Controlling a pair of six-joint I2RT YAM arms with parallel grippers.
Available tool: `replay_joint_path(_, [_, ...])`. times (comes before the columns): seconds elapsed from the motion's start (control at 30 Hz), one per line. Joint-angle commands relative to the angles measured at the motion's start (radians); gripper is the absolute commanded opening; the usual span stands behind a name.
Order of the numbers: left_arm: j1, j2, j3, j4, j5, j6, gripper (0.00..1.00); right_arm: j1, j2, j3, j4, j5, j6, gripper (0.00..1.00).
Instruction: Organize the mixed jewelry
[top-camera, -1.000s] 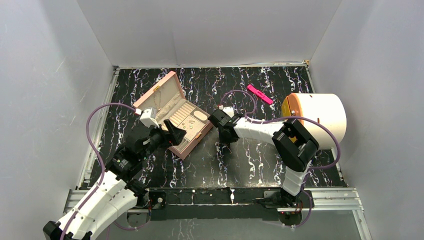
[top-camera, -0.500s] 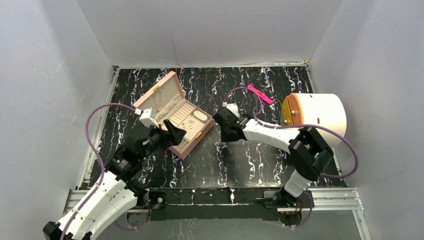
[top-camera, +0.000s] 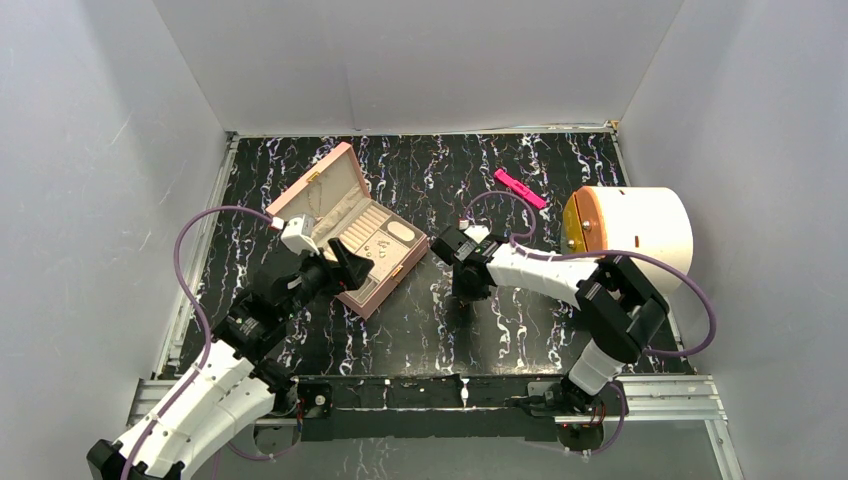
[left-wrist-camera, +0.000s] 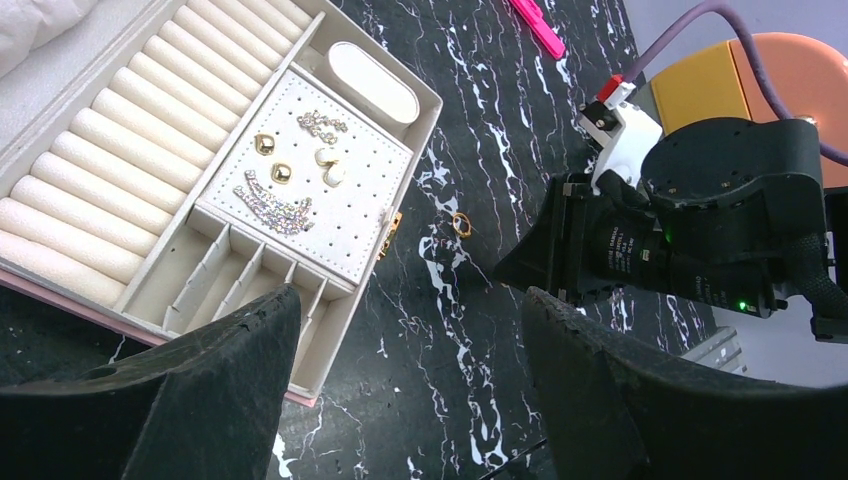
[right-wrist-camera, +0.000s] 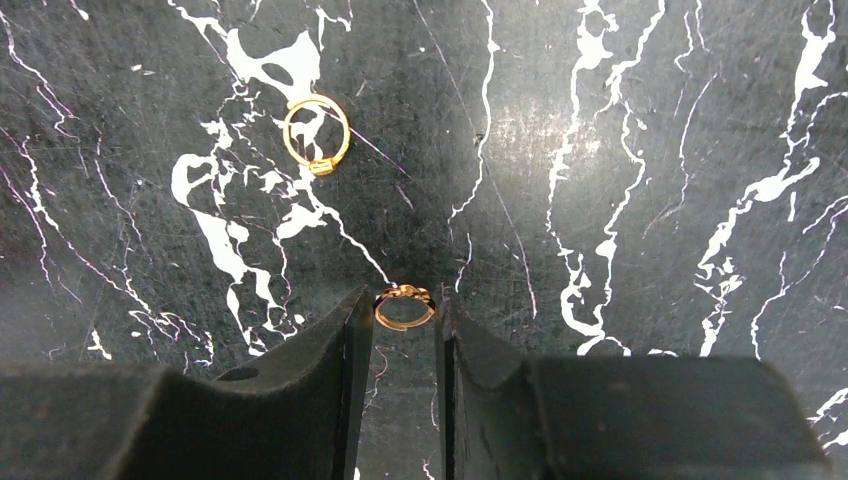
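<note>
**Black marble, fine gold: one ring in your right pincer, one lying loose**

Black stone veined in white covers the table (top-camera: 520, 330), boxed in by plain white walls. That busy pattern is why you need the wrist views to find such fine pieces.

At the lower centre of the right wrist view, your right gripper (right-wrist-camera: 403, 312) has its dark matte pads drawn in to a narrow slot. A gold ring (right-wrist-camera: 404, 306) sits pinched between them. Each pad meets a side of the thin band, and the ring shows as a tilted oval, so I judge it gripped rather than merely straddled. A second ring (right-wrist-camera: 317, 134), a thin gold hoop with a small block on its rim, lies flat on the marble at the upper left of that view, apart from the pads.

Your left gripper (left-wrist-camera: 410, 300) is spread wide and holds nothing. It hovers at the lower edge of the open pink jewelry box (top-camera: 318, 185), probably so that its camera looks into the tray. At the upper left of the left wrist view you can see cream padded ring rolls (left-wrist-camera: 130, 140). Beside them a pale perforated panel (left-wrist-camera: 365, 200) carries earrings (left-wrist-camera: 283, 173): round gold studs, pearly ones and sparkling strips. The rolls look like the home for the ring you hold, since their soft grooves should take a thin band edge-on.

At the upper right of the top view, a bright pink bar (top-camera: 520, 188) and a white drum (top-camera: 640, 235) with an orange face sit well apart from the work.
</note>
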Motion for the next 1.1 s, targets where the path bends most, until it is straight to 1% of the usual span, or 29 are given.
replay_joint_path(0.0, [-0.002,0.005,-0.004,0.028,0.006,-0.005,0.78,0.007,0.017,0.017,-0.048,0.010,0.067,0.37])
replay_joint_path(0.13, [-0.002,0.002,-0.004,0.025,0.005,-0.001,0.78,0.006,0.048,0.023,-0.051,0.002,0.076,0.38])
replay_joint_path(0.33, [-0.002,-0.003,-0.002,0.010,-0.004,0.007,0.78,0.007,0.050,0.023,-0.032,-0.016,0.079,0.37])
replay_joint_path(0.5, [-0.002,0.000,-0.004,0.015,-0.004,0.005,0.78,0.006,0.032,0.027,-0.036,-0.015,0.078,0.47])
replay_joint_path(0.6, [-0.003,0.003,-0.006,0.015,-0.004,0.005,0.78,0.006,0.009,0.026,-0.028,-0.003,0.057,0.49])
replay_joint_path(0.8, [-0.002,0.005,-0.008,0.015,-0.003,0.005,0.78,0.006,-0.027,0.018,-0.009,0.032,-0.064,0.37])
replay_joint_path(0.9, [-0.002,0.006,-0.011,0.015,-0.004,0.005,0.78,0.006,-0.032,0.008,-0.002,0.022,-0.103,0.33])
replay_joint_path(1.07, [-0.002,0.008,-0.015,0.021,-0.001,0.002,0.78,-0.006,-0.009,0.009,-0.002,0.006,-0.151,0.32])
